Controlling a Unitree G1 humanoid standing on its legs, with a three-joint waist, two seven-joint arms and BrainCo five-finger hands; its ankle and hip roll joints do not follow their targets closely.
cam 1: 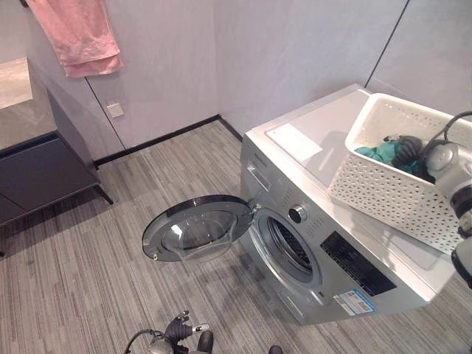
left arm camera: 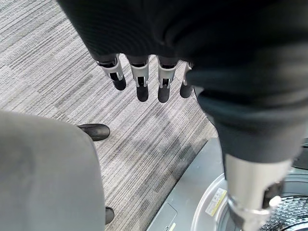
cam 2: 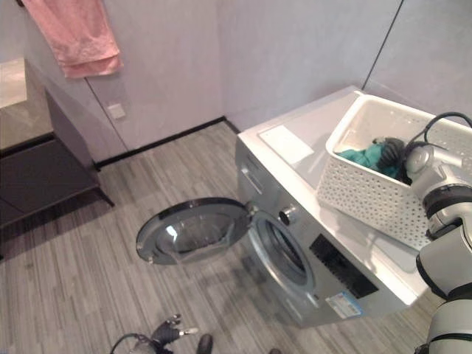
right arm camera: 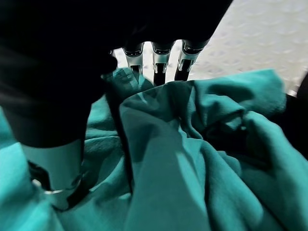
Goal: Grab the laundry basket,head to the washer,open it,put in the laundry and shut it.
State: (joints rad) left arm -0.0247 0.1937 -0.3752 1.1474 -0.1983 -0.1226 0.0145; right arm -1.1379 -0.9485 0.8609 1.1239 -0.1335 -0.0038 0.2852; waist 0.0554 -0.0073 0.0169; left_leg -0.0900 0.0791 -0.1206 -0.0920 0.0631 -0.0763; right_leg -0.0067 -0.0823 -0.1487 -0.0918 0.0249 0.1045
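One white laundry basket [cam 1: 383, 188] at right holds teal laundry [right arm camera: 202, 159]; my right hand [right arm camera: 154, 62] digs in, grip unclear; left hand [left arm camera: 144, 79] hangs slack.

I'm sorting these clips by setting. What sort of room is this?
Probably a home laundry corner: a front-loading washer with its door open, a white laundry basket of clothes on top, and a pink towel hanging on the wall.

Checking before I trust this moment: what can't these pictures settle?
- Right hand: its fingertips sink into the teal cloth, so the grip is unclear.
- White perforated plastic basket: its far end is cut off by the left eye view's edge.
- Silver washer's drum: too dark to see inside.
- Left hand: open, idle above the floor.
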